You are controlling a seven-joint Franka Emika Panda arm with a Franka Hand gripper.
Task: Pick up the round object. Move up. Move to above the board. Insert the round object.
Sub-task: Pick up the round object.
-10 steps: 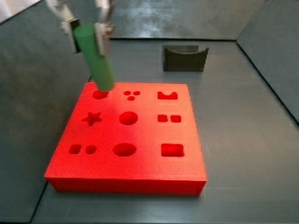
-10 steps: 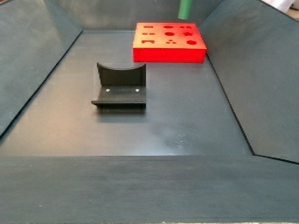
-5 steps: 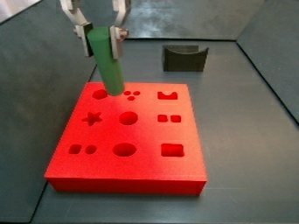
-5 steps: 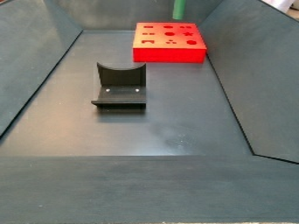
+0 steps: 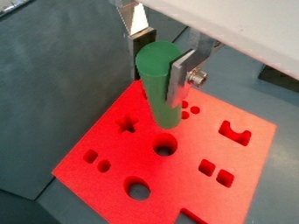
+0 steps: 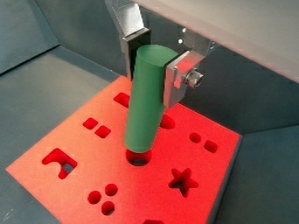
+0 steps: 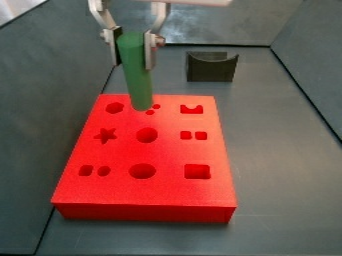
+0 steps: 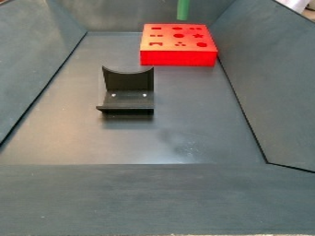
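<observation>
Green and matte, the round object (image 7: 135, 72) is seen clamped near its upper end between the silver finger plates of the gripper (image 7: 134, 38), which hangs above the far part of the board (image 7: 174, 195). The peg is held upright with a slight tilt, and its lower end is placed over the board's far rows of cut-outs. In both wrist views the peg (image 5: 162, 81) (image 6: 146, 101) is gripped from two sides by the fingers (image 5: 181, 77) (image 6: 177, 80), and its tip appears close to a round hole in the red surface (image 5: 274, 157) (image 6: 47, 144); it is still above the board and neither enters the hole nor touches the rim.

The board's near and right edges are seen clean and unobstructed in a side view, with bare dark floor (image 7: 287, 150) running along them up to the sloped walls of the enclosure. The fixture (image 7: 210, 66) stands on the floor beyond the board's far right corner, well apart from the gripper. In a side view, the fixture (image 8: 125, 91) is seen in the middle of the floor, the board (image 8: 180, 57) lies at the far end, and only a short length of the peg (image 8: 183, 9) shows at the frame's top edge. Open floor is left between fixture and board.
</observation>
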